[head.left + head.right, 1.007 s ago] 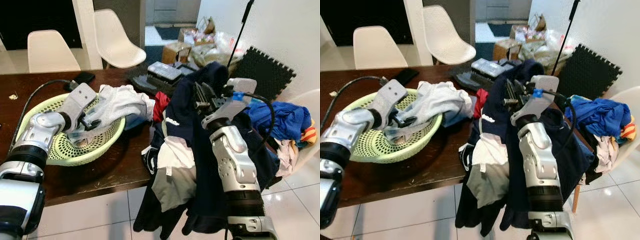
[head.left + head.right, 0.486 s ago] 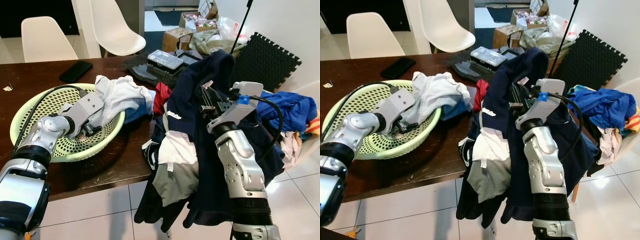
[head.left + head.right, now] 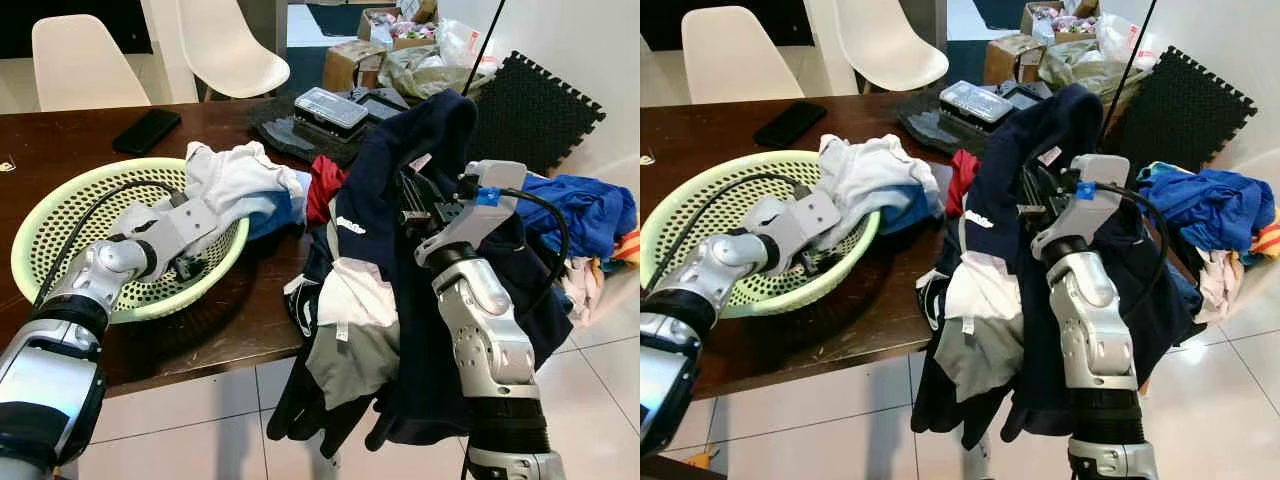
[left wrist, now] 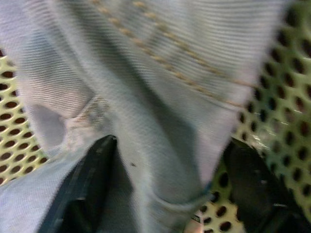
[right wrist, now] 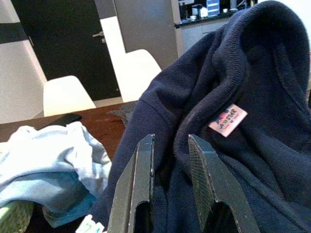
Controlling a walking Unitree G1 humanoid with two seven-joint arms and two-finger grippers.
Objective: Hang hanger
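Note:
My right gripper (image 3: 408, 203) is raised at the table's right end and shut on a navy garment (image 3: 372, 190). The garment hangs from it over the table edge toward the floor, with white and grey panels (image 3: 345, 330) lower down. In the right wrist view the fingers (image 5: 141, 194) pinch a fold of the navy cloth near its label (image 5: 227, 119). My left gripper (image 3: 187, 262) sits inside the green basket (image 3: 60, 190), open, with a pale grey-white garment (image 3: 235, 180) lying between its fingers (image 4: 92, 184). I cannot make out a hanger.
On the brown table (image 3: 230, 330) lie a black phone (image 3: 147, 130) and a plastic box (image 3: 328, 107). White chairs (image 3: 225, 45) stand behind it. A pile of blue clothes (image 3: 585, 210) and a black foam mat (image 3: 535, 110) are at the right. White tiled floor lies in front.
The camera has tipped and shifted. My left gripper has dropped lower into the basket against the pale garment. The right gripper still holds the navy garment up.

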